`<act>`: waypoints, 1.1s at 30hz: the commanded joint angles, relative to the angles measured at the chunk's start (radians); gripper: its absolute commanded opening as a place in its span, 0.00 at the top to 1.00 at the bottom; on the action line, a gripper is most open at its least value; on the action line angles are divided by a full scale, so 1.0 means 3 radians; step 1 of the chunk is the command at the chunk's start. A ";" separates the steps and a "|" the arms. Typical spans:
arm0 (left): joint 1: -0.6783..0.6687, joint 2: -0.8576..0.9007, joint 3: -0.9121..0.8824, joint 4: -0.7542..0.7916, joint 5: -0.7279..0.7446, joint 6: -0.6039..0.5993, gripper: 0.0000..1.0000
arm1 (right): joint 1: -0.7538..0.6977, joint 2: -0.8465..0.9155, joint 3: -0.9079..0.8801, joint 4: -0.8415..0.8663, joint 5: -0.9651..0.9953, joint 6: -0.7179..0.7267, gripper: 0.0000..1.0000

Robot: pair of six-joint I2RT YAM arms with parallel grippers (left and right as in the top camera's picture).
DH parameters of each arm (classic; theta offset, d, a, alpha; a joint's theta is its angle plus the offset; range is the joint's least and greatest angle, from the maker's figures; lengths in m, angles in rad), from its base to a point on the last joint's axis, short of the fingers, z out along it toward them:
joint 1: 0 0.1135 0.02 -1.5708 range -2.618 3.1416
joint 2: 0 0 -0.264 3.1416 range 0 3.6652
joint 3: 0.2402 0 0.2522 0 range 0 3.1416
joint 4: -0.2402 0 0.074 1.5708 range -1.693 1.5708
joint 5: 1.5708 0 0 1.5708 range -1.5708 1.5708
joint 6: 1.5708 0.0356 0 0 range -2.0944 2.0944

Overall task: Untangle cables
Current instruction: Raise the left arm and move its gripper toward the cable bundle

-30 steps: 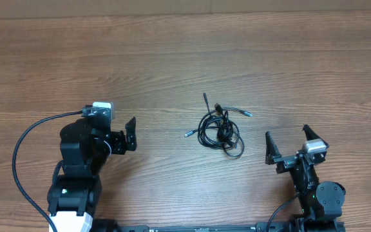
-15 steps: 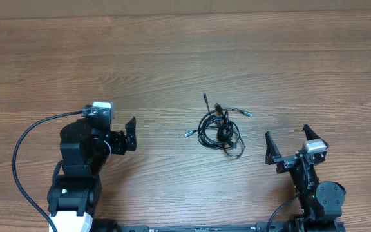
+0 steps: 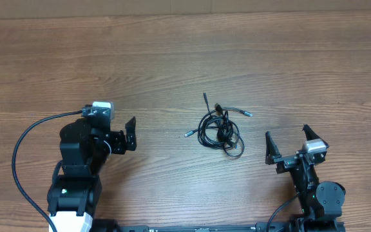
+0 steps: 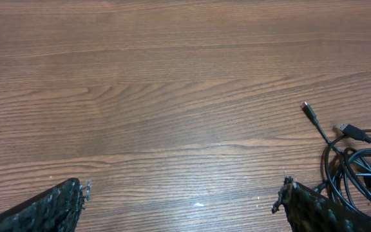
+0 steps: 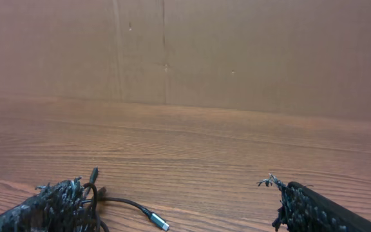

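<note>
**Both sides wide open, knot untouched**

Nearest in: left fingers (image 3: 131,125) spread wide, nothing between them, well apart from the bundle. Same story opposite: right fingers (image 3: 269,145) gaping and empty, near the tangle's lower right. Further out, cables (image 3: 219,129) heaped in one small knot mid-worktop (image 3: 172,64), silver-tipped ends poking out left and right. Risky from here, at a guess: pinching the whole coil rather than a single strand and cinching the knot tighter, or tugging one-handed and dragging the lot across bare wood.
</note>
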 commanded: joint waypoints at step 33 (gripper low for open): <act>0.0036 0.0215 0.0211 -0.0317 0.0023 -0.0075 0.00 | 0.0025 -0.0034 -0.0019 0.0015 0.0019 0.0013 0.00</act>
